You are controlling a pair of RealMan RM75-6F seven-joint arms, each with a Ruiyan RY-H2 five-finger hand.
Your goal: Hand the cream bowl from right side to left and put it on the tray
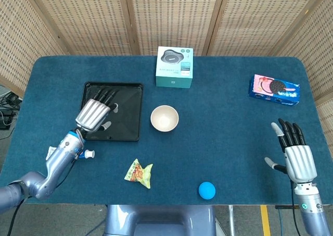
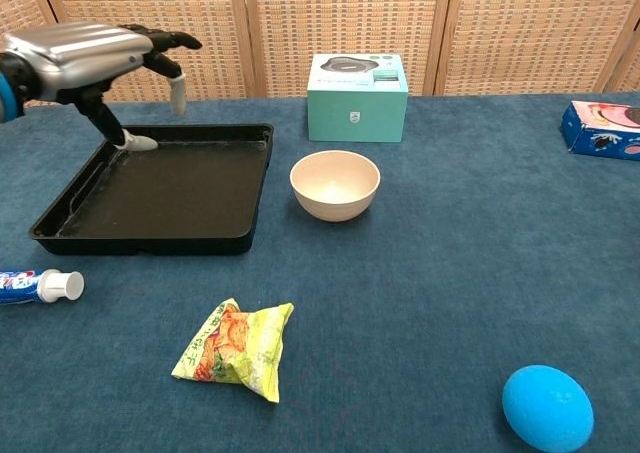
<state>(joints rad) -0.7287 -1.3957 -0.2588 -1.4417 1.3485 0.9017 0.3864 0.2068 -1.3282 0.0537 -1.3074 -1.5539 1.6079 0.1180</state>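
- Toothpaste tube (image 1: 70, 152), counter (image 1: 218, 137) far left, at about 8 o'clock from the tray; the left forearm partly covers it in the head view, cap end plain in the chest view.
- Left hand (image 1: 95, 112) above the black tray (image 1: 127, 108), over the tray's left half. Fingers partly bent and apart, thumb out to the side, nothing in the hand.
- Chest view: same left hand (image 2: 85, 53) is raised above the tray's far left corner, palm down.
- Tray holds no object; its rim (image 2: 150, 241) lies flat on the blue counter.
- Snack packet (image 1: 139, 173), yellow-green, crumpled, at 6 o'clock from the tray, near the front edge.
- Cream bowl (image 1: 164, 118) upright on the counter, just beside the tray at its 3 o'clock, apart from the rim. Neither hand touches it. Interior looks empty in the chest view (image 2: 335, 184).
- Teal box (image 1: 174, 66) at 12 o'clock from the bowl, near the back edge.
- Blue ball (image 1: 206, 190) at 5 o'clock from the bowl, near the front edge.
- Cookie pack (image 1: 274, 89) far right, toward the back.
- Right hand (image 1: 296, 155) at 5 o'clock from the cookie pack, well apart from the bowl. Fingers extended and spread, thumb out, holding nothing.
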